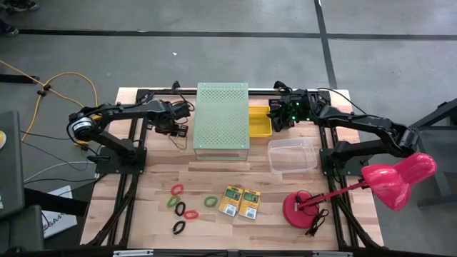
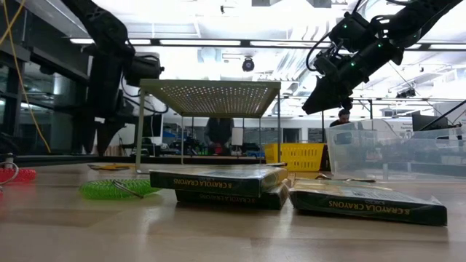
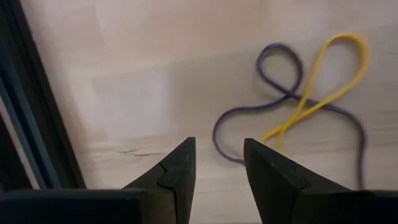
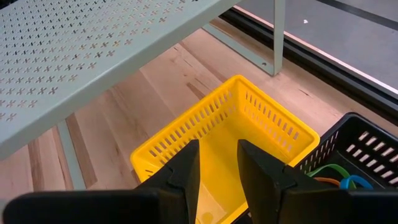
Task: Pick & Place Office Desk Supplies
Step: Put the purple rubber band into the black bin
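Hovering over the yellow basket (image 4: 217,155) at upper middle, the right pincer (image 4: 217,171) gapes empty — left pincer (image 3: 217,171) too, above two thin loops (image 3: 298,99).

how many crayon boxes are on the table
3. All lie flat near the table's front edge: two stacked at the left and one beside them at the right, between the green band and the pink lamp's base.

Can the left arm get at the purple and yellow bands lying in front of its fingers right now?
Probably yes. The left gripper hangs open just above the wood, the purple band and yellow band lie flat ahead of its fingertips, and nothing sits between them.
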{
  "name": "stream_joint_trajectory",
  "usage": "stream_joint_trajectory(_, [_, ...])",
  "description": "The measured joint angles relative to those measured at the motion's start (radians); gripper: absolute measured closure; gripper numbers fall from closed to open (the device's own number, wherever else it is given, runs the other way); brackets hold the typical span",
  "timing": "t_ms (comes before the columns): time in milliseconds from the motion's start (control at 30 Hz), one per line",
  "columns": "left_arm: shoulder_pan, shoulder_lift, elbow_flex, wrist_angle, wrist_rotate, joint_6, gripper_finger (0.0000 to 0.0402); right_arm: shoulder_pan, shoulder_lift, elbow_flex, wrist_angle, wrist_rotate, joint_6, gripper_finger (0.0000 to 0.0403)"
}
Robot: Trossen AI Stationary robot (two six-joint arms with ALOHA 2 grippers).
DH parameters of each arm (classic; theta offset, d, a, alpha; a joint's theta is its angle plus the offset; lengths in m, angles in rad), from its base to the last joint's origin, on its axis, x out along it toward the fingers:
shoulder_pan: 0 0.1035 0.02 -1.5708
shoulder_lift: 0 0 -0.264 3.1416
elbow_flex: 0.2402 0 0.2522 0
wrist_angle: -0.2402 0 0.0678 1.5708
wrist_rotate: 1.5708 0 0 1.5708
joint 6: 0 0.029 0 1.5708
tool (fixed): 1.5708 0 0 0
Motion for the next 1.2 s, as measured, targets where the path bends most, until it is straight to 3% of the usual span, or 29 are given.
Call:
stream_joint_trajectory(667, [-0.007, 0.000, -0.028, 0.051, -0.003, -0.055, 0.0274, 0.000, 0.000, 0.000, 0.000, 0.000, 0.002, 0.0308])
stream_joint_trajectory(1200, [-0.078, 0.000, -0.050, 0.052, -0.085, -0.139, 0.0274, 0.000, 0.000, 0.000, 0.000, 0.000, 0.002, 0.0308])
